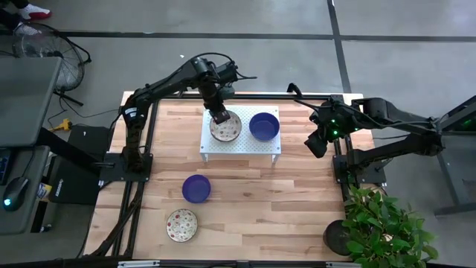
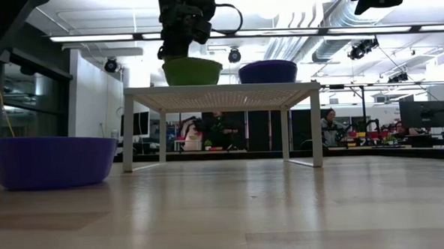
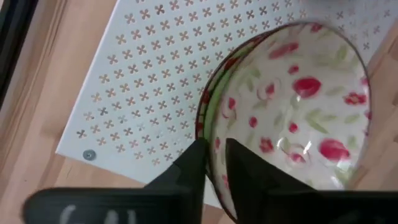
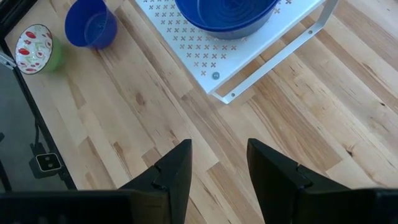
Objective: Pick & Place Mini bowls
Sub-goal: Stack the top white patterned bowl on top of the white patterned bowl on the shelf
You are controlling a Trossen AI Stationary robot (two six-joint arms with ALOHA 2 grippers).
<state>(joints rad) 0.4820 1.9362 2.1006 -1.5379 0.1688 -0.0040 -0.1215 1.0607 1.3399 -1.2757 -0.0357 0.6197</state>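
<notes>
A white perforated rack (image 1: 240, 141) stands on legs at the table's far middle. On it sit two nested cream bowls with red speckles (image 1: 227, 129) and a deep blue bowl (image 1: 264, 126). Another blue bowl (image 1: 196, 188) and another patterned bowl (image 1: 181, 225) rest on the wood nearer the front; both also show in the right wrist view, the blue bowl (image 4: 91, 25) and the patterned bowl (image 4: 36, 48). My left gripper (image 1: 220, 116) is shut on the upper patterned bowl on the rack. My right gripper (image 4: 219, 168) hangs open above the table's right edge, touching nothing. My left gripper holds the patterned bowl by its rim (image 3: 210, 134) on the far-left side, one finger (image 3: 249, 171) inside the bowl and the other finger (image 3: 189, 168) outside. The fingers come from above, pointing down. The bowl (image 2: 192, 71) sits slightly tilted inside another patterned bowl on the rack.
Bare wood lies between the rack and the two front bowls and along the table's right half. A potted plant (image 1: 383, 223) stands at the near right corner. The rack's legs (image 2: 314, 128) leave open room beneath it.
</notes>
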